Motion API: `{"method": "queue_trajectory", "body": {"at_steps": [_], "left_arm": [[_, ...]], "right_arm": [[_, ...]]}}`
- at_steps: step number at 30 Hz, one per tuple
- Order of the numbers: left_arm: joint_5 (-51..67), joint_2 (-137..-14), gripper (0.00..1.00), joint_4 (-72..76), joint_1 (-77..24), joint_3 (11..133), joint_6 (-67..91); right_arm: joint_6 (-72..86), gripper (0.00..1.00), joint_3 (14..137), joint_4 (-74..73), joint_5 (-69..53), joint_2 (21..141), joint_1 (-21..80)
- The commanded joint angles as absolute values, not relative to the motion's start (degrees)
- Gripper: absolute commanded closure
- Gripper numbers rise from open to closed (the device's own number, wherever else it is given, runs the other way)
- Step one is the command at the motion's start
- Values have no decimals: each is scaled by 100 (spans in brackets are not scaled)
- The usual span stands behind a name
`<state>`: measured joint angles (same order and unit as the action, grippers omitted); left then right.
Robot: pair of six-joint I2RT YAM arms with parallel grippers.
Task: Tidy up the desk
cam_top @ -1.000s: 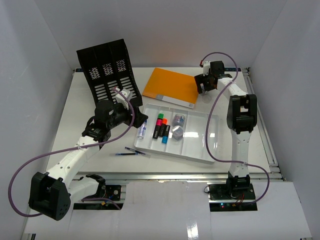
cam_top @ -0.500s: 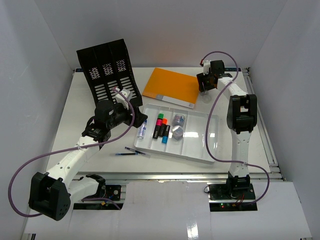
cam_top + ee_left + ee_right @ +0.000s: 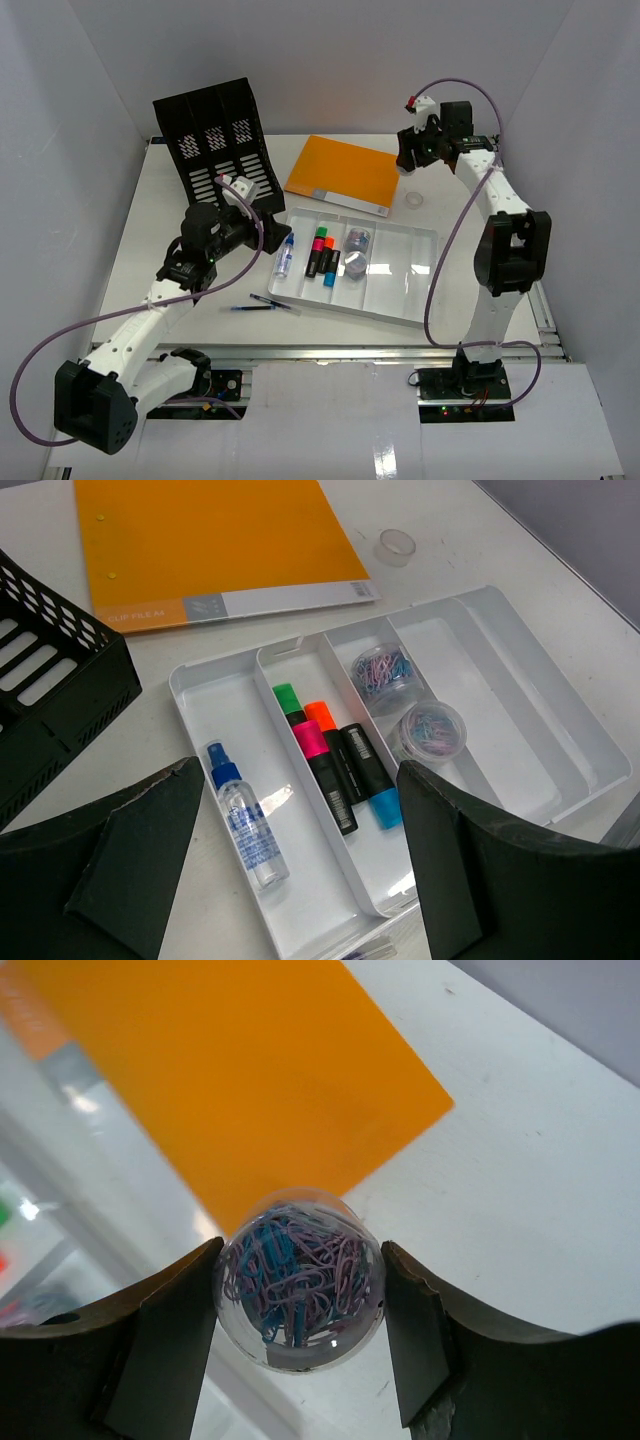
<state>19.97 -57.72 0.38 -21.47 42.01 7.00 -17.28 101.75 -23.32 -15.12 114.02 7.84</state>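
Right gripper point(image 3: 300, 1305) clamps a paper-clip tub point(image 3: 298, 1278) (held above the desk point(image 3: 150, 230)); left gripper point(image 3: 295, 855) gapes wide, empty.

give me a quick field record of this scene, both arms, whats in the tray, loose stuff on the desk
left pincer: open, empty, over the tray's left end
right pincer: shut on a clear clip tub, in the air near a corner of the orange folder
tray: spray bottle, four highlighters and two clip tubs, each kind in its own compartment; right compartments bare
loose on desk: two pens in front of the tray, clear ring beside the folder
far left: black file rack
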Motion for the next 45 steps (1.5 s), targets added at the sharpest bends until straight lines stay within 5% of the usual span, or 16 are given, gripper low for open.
{"method": "queue_trajectory", "body": {"at_steps": [1, 13, 32, 40, 42, 45], "left_arm": [[1902, -5500, 11, 53, -2118, 4163, 639], [1723, -5326, 11, 52, -2118, 4113, 598], [1731, -5340, 10, 53, -2118, 4096, 606], [1714, -5360, 10, 53, -2118, 4089, 640], [1679, -5370, 9, 62, -2118, 4095, 660], [1679, -5391, 7, 64, -2118, 4087, 730]], "right_arm": [[-2555, 86, 9595, -3000, -3123, 10472, 1279], [-4116, 85, 8022, -4206, -4112, 9529, 3167], [-4222, 75, 7241, -4343, -3373, 9725, 3753], [-4071, 42, 7014, -3823, -2619, 9613, 3838], [-4096, 8, 6969, -3797, -2584, 9536, 3858], [-4113, 10, 6935, -3806, -2607, 9448, 3876]]}}
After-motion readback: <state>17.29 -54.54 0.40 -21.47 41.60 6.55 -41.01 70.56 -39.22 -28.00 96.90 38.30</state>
